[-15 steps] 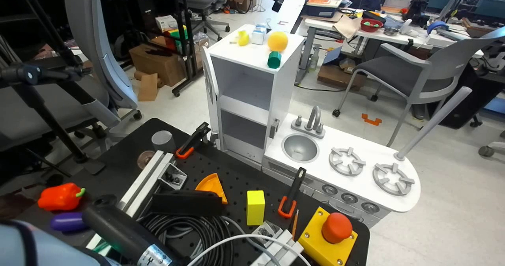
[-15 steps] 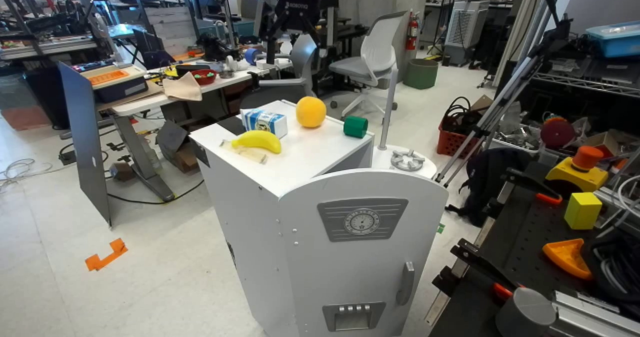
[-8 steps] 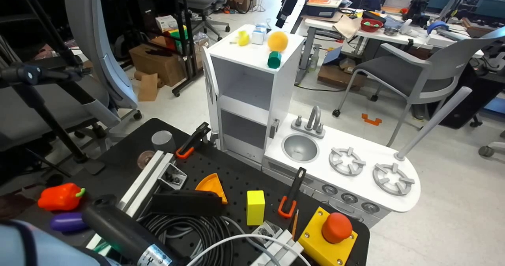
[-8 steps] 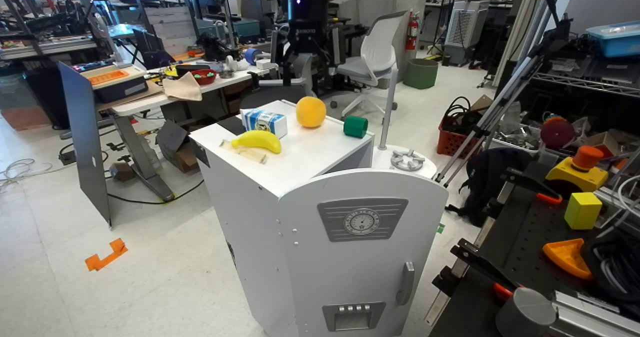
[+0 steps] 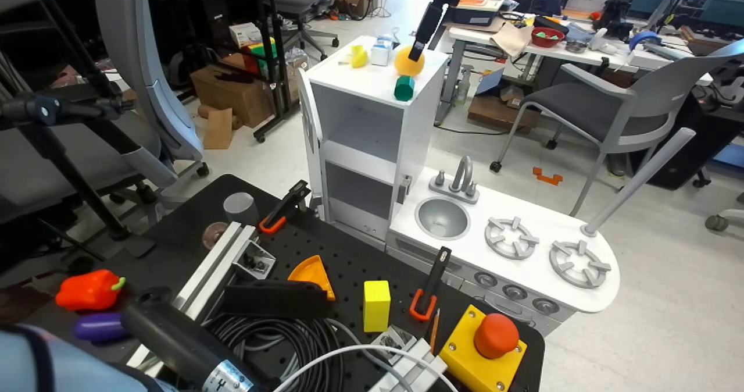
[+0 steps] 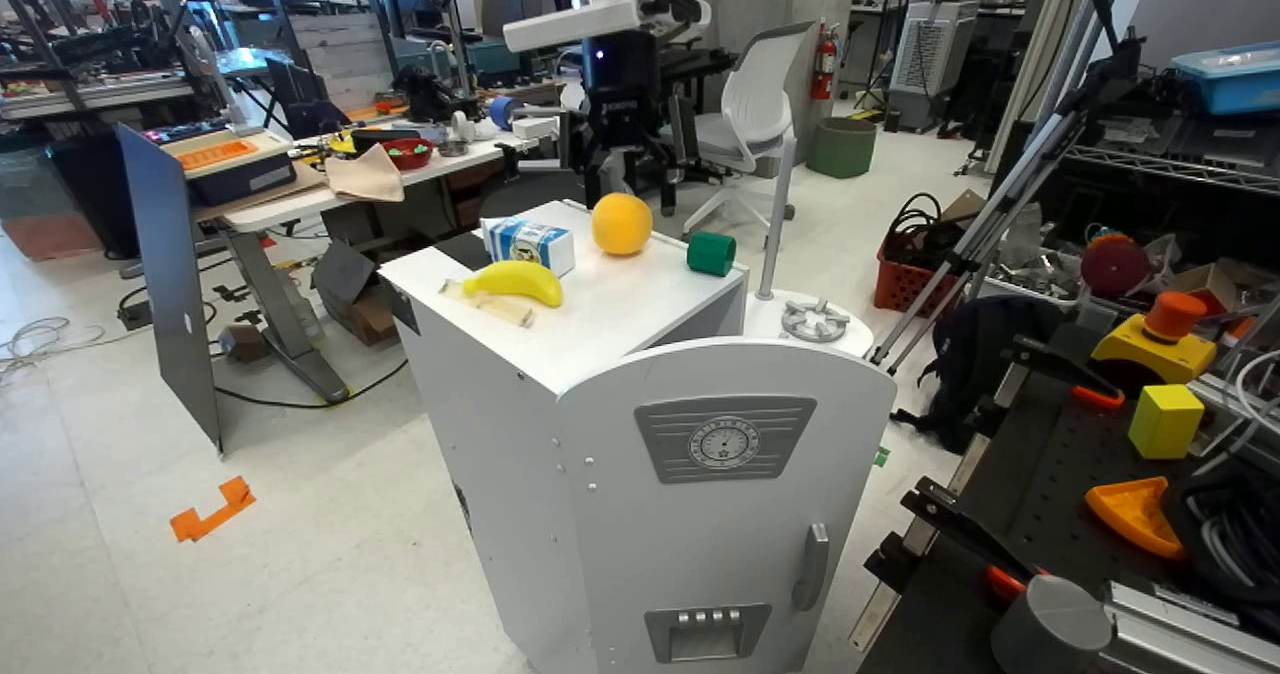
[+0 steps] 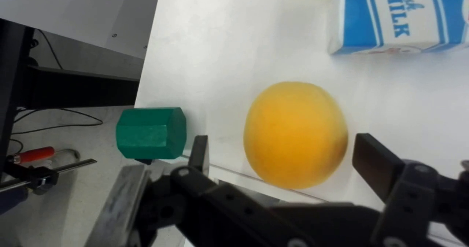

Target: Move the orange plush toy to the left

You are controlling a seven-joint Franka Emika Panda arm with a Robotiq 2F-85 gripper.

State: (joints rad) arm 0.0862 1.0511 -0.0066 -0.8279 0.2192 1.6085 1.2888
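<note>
The orange plush toy (image 7: 295, 133) is a round yellow-orange ball resting on the white cabinet top (image 7: 227, 56). It also shows in both exterior views (image 5: 404, 67) (image 6: 621, 224). My gripper (image 7: 284, 153) is open in the wrist view, one finger on each side of the toy. Gaps show on both sides, and the right finger is closer to it. In an exterior view, a black finger (image 5: 423, 34) overlaps the toy's upper part. In an exterior view, the fingers (image 6: 630, 202) are at the toy's far side, partly hidden behind it.
A small green object (image 7: 150, 133) lies left of the toy near the cabinet edge. A milk carton (image 7: 403, 16) and a yellow banana (image 6: 517, 281) lie on the same top. The top's edge (image 7: 238, 172) runs close beside the toy. A sink (image 5: 443, 217) adjoins the cabinet lower down.
My gripper has come down from above the cabinet to the height of the toy and closer to it. The toy and the other objects have not moved.
</note>
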